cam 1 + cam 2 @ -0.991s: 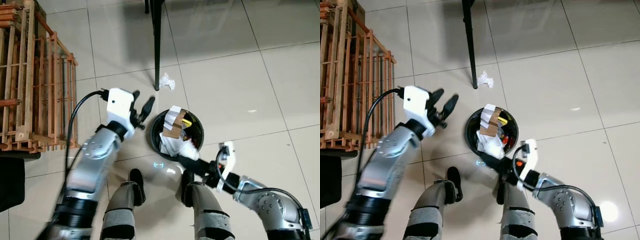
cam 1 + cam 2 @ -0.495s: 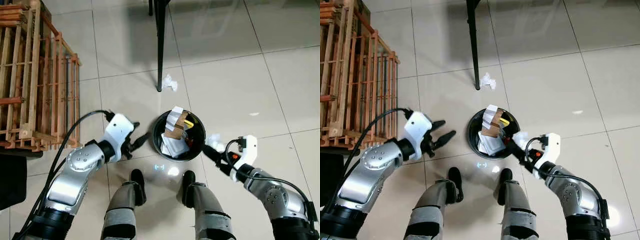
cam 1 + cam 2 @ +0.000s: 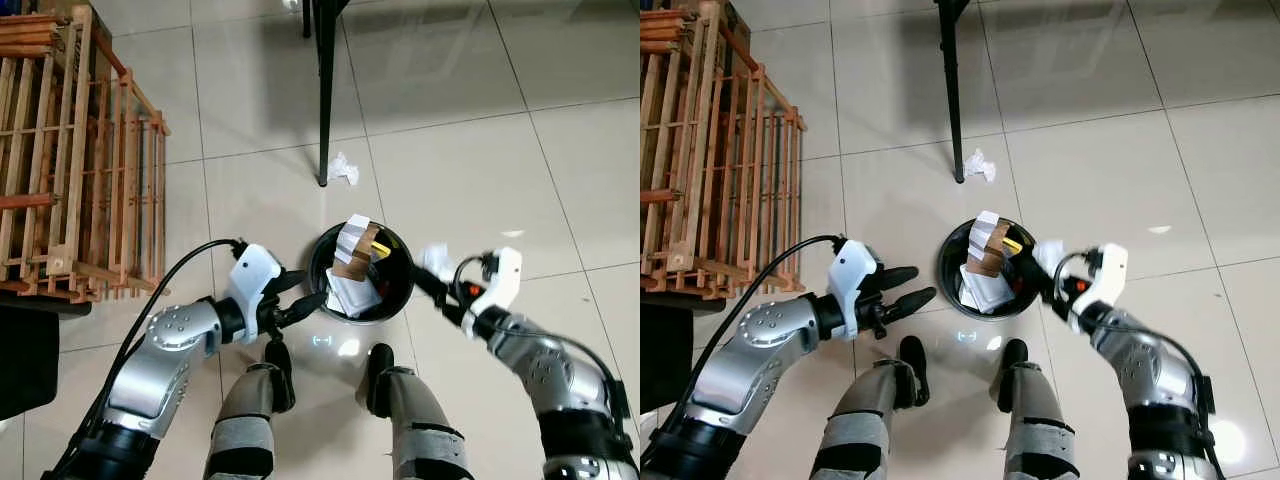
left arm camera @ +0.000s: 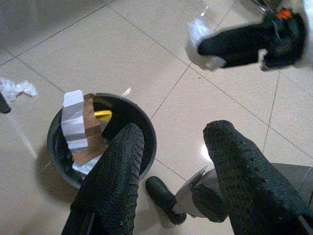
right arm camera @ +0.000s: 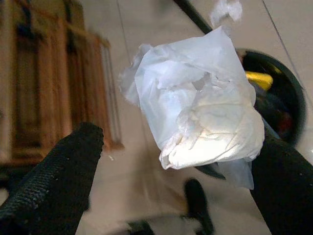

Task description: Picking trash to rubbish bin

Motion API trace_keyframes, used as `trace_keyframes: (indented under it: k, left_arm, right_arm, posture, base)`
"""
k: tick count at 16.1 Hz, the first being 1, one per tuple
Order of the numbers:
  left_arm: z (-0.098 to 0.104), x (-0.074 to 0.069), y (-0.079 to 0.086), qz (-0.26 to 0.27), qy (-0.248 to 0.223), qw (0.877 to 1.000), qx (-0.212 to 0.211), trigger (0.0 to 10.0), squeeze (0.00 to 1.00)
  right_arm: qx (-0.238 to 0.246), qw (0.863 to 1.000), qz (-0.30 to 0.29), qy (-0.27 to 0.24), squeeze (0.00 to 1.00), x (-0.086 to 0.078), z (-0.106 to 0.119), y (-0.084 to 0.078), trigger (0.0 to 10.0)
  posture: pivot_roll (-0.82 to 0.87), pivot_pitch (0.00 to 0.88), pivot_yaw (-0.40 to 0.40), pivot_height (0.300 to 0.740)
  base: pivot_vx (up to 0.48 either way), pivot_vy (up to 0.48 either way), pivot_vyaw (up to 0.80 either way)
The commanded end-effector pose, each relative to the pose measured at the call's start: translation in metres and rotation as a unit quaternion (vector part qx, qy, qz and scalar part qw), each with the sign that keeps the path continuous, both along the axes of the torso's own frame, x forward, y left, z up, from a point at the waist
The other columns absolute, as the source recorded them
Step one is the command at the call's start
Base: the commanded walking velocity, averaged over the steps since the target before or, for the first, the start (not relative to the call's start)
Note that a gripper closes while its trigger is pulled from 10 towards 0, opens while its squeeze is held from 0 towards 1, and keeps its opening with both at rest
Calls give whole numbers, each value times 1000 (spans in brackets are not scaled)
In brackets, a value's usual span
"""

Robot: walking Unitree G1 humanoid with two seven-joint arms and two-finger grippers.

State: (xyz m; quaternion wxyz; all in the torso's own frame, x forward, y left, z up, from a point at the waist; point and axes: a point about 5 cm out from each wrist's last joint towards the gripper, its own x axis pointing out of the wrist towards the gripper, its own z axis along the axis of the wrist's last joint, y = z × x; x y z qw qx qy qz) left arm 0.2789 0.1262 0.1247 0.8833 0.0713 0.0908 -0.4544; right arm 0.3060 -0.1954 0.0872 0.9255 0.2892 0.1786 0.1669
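Right pincer spread, crumpled tissue clinging to one finger beside bin — left pincer spread, empty.

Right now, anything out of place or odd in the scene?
Two things. A crumpled white paper lies loose on the tiles by the black stand leg, away from the bin. And the bin is overfull: a white and brown carton sticks up above its rim. The right gripper is open, a white wad clinging to one finger beside the bin.

My arms are silver metal with black joint bands. Behind my left pincer and my right pincer, each of two long black textured fingers, sits a white wrist block with a looping black cable.
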Motion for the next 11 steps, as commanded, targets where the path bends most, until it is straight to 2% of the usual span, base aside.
trace_keyframes:
  k: [1,2,4,5,6,8,9,11]
  left_arm:
    - [-7,-5,-4,-17,20,1000,-4,10000,0]
    - [-7,-5,-5,-18,19,1000,-5,10000,0]
    - [-4,-4,-9,-22,19,1000,-11,10000,0]
    - [-4,-4,-9,-23,19,999,-11,10000,0]
    - [-5,-4,-11,-24,19,999,-12,10000,0]
    - [-4,-4,-13,-26,18,999,-14,10000,0]
    - [-3,-4,-16,-26,16,999,-15,10000,0]
    - [-3,-3,-17,-25,15,999,-14,10000,0]
  right_arm:
    - [29,999,-14,24,0,-3,-6,-1,10000]
    - [35,999,-14,22,0,-1,-4,1,10000]
    - [84,996,-10,12,0,5,8,10,10000]
    - [92,996,-13,10,0,6,10,12,10000]
    - [122,992,-27,9,0,11,17,15,10000]
    - [146,989,-34,9,0,14,23,19,10000]
    - [173,984,-44,14,0,16,26,23,10000]
    - [174,984,-47,18,0,16,27,22,10000]
  posture:
    - [-21,469,38,720]
    - [-21,469,38,720]
    - [-19,478,40,720]
    - [-19,478,40,720]
    - [-19,478,40,720]
    - [-19,488,43,720]
    - [-17,494,44,720]
    - [-17,494,43,720]
  base:
    - [0,0,0]
    - [0,0,0]
    - [0,0,0]
    - [0,0,0]
    - [0,0,0]
    - [0,0,0]
    - [0,0,0]
    - [0,0,0]
